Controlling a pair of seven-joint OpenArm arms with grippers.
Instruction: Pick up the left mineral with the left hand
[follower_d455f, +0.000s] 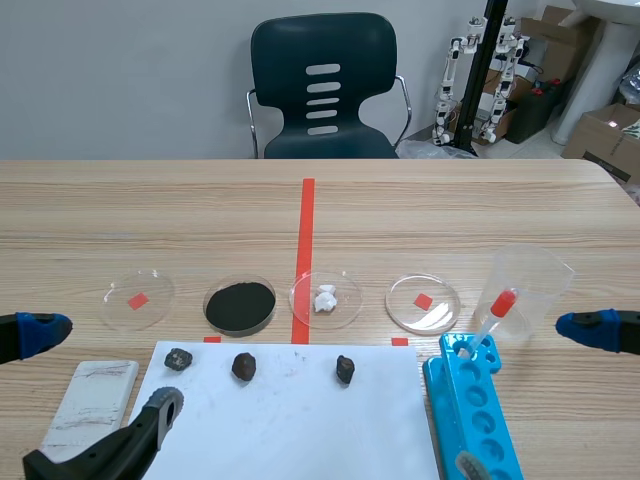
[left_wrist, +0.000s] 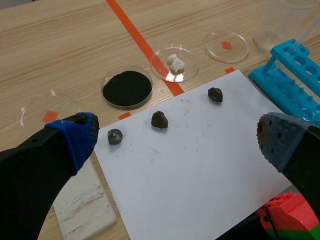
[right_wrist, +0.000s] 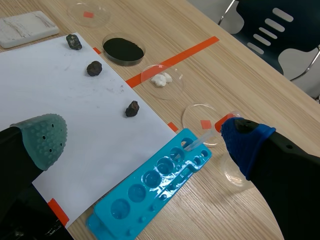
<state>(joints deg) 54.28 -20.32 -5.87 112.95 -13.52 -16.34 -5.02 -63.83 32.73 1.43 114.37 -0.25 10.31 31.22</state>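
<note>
while wide-fingered, left gripper (left_wrist: 177, 139) well away from left mineral (left_wrist: 115, 136)

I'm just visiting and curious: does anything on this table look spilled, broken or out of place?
Nothing looks spilled or broken. Small oddities only: the dropper leans slanted in the blue rack, and the white tile beside the paper carries grey scuff marks.
</note>
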